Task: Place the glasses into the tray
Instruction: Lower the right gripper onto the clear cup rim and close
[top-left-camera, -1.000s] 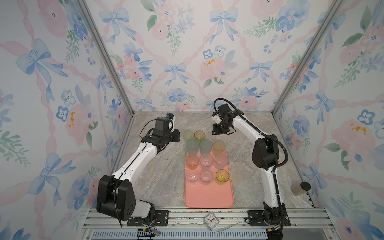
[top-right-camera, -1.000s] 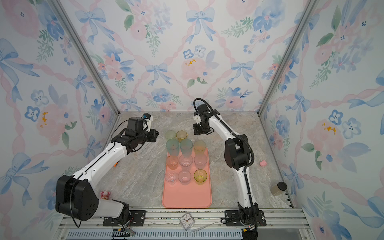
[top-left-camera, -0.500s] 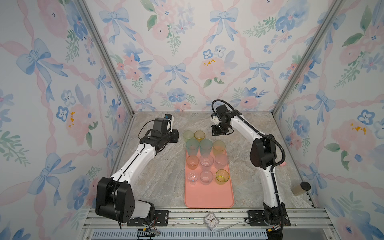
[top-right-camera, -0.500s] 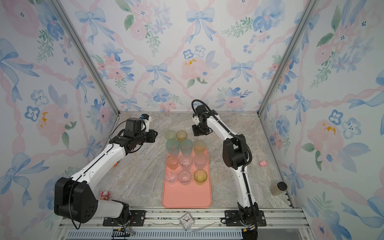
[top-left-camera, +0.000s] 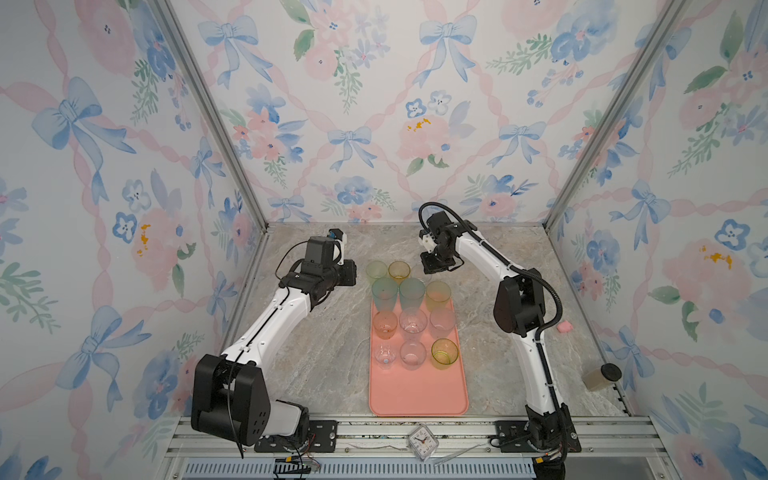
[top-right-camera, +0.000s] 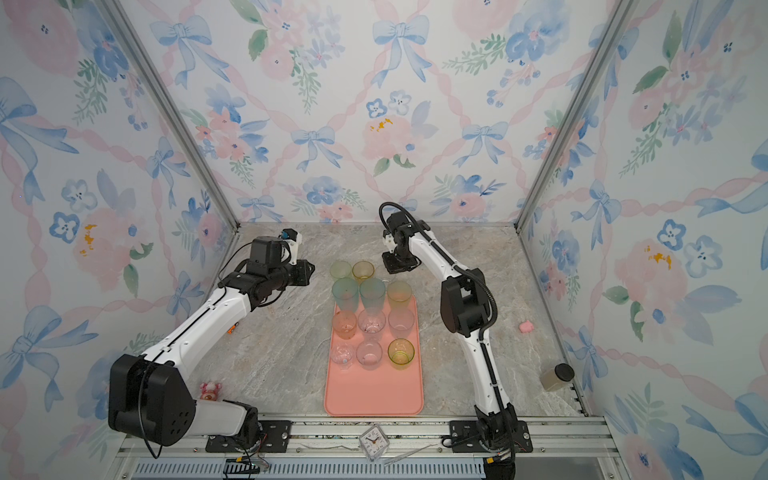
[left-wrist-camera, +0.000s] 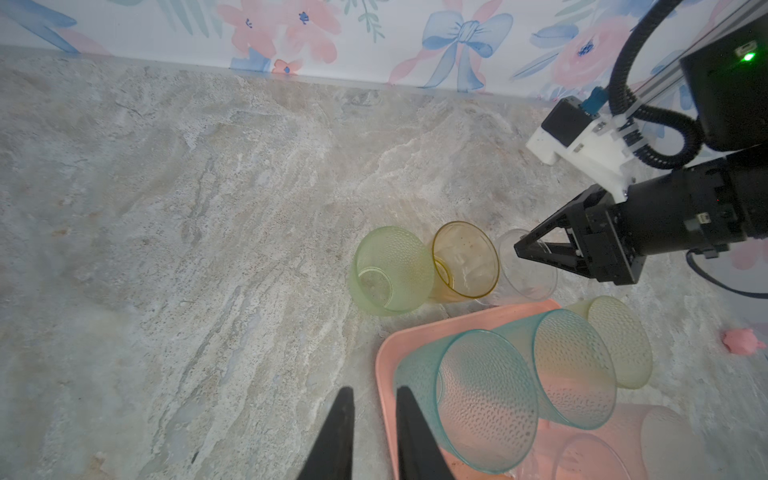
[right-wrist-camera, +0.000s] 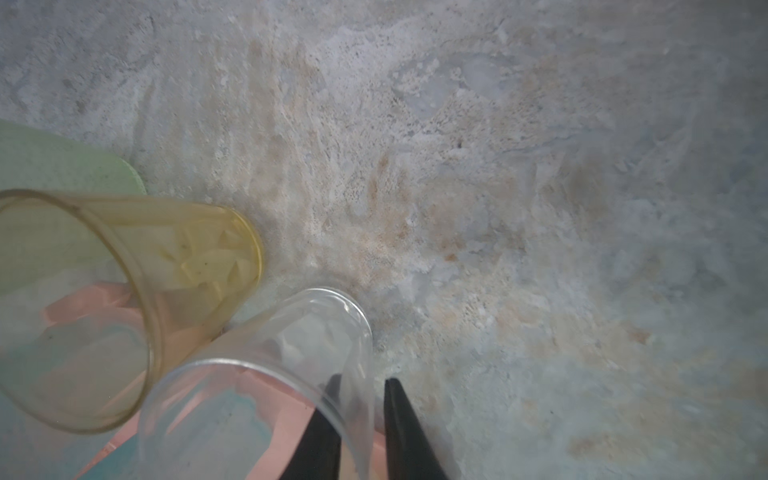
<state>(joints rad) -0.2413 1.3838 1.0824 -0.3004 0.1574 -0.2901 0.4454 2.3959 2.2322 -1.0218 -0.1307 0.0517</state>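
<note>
Progress check: mostly there, I'd say. Going left to right: the left end effector hangs just off the tray's far-left corner. Its fingers are a little apart with nothing between them, so it's carrying nothing.

The tray lies up the middle of the surface, one short side by the near edge. Nine glasses stand on it in three rows of three, filling the far part, and the near part is bare. The tall row sits right at the tray's far rim. I can't tell if the yellowish one on the right is fully inside.

Three are left, lined up on the surface just past the tray's far rim. There's a yellow-green tumbler, an amber tumbler right beside it, then a clear tumbler. The right end effector is on that clear one, one finger inside the rim and one outside, with the wall between them. The gap is narrow, but I can't tell whether it's actually pinching yet.

Writing: basically none. The little clock on the front rail has a dial, but it's too small to read. The black-lidded jar by the surface's right edge shows no label I can make out.
</note>
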